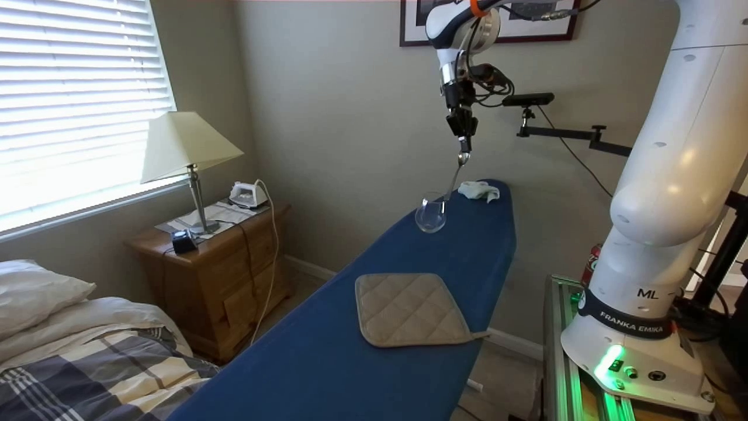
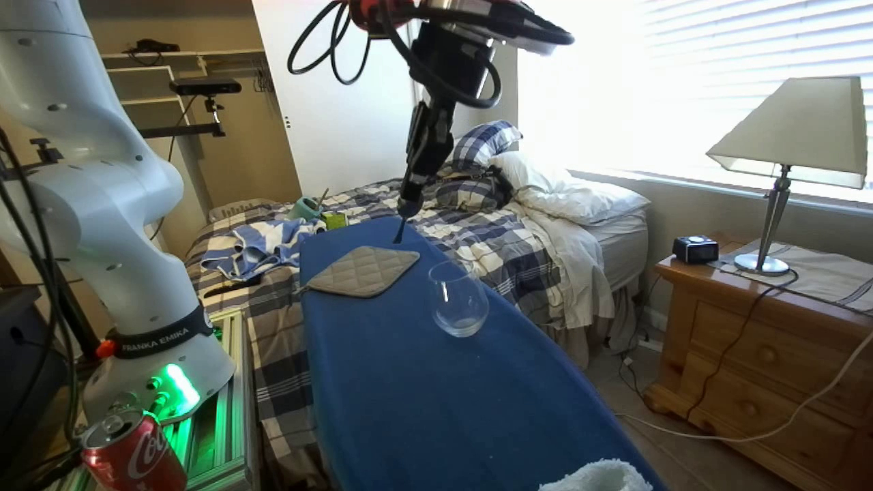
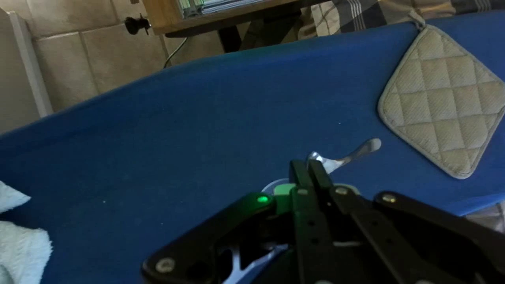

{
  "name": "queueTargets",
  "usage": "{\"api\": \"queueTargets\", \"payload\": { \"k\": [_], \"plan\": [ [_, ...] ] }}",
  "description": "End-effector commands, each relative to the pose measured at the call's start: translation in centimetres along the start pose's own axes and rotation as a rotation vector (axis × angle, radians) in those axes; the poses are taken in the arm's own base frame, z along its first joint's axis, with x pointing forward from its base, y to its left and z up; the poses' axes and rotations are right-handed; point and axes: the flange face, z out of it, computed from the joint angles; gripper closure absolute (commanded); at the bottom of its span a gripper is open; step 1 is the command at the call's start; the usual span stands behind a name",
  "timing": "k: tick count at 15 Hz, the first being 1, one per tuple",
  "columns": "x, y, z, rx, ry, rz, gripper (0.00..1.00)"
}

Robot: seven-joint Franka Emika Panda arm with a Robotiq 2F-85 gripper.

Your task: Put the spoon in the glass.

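Above the blue fabric top of a tapering ironing board (image 1: 467, 257), a shiny metal spoon (image 3: 351, 157) hangs aslant in the air, its slim handle downward and flaring at the lower end. The black two-fingered gripper (image 3: 307, 162) has the rounded bowl end pinched at its tips, the fingers pressed together with barely a sliver between them. The handle's end is outside a short, round-bellied, clear drinking glass (image 2: 460, 307), and apart from it. The glass stands upright on the board, its wall so see-through that the blue fabric shows behind it, with a bright streak down one side; in the wrist view most of it is hidden by the gripper.

To one side of the glass lies a flat, grey-beige square pad (image 1: 409, 310), quilted in diamonds, with a bound edge and a small loop at one corner. To the other, at the narrow tip of the board, lies a crumpled white cloth (image 1: 478, 190) with a fluffy, towel-like nap.

Farther out, a red metal drink can (image 2: 133, 450) stands near the robot's white base (image 1: 643, 354); its inside cannot be made out. On a bed (image 2: 276, 320) with a navy, white and tan plaid cover sits a teal container (image 2: 305, 209), too small to tell what it holds. A pine nightstand (image 1: 187, 292) bears a lamp (image 2: 791, 129) with a pale four-sided shade.
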Motion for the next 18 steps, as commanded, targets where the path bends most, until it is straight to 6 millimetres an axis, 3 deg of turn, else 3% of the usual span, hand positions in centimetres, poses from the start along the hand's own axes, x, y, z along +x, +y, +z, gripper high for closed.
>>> {"api": "queueTargets", "payload": {
  "k": [1, 10, 18],
  "plan": [
    [-0.2, 0.6, -1.9, -0.049, -0.004, 0.078, 0.99],
    [1.2, 2.4, -3.7, -0.083, 0.042, 0.204, 0.99],
    [4.6, 3.6, -1.7, -0.095, 0.019, 0.264, 0.99]
  ]
}}
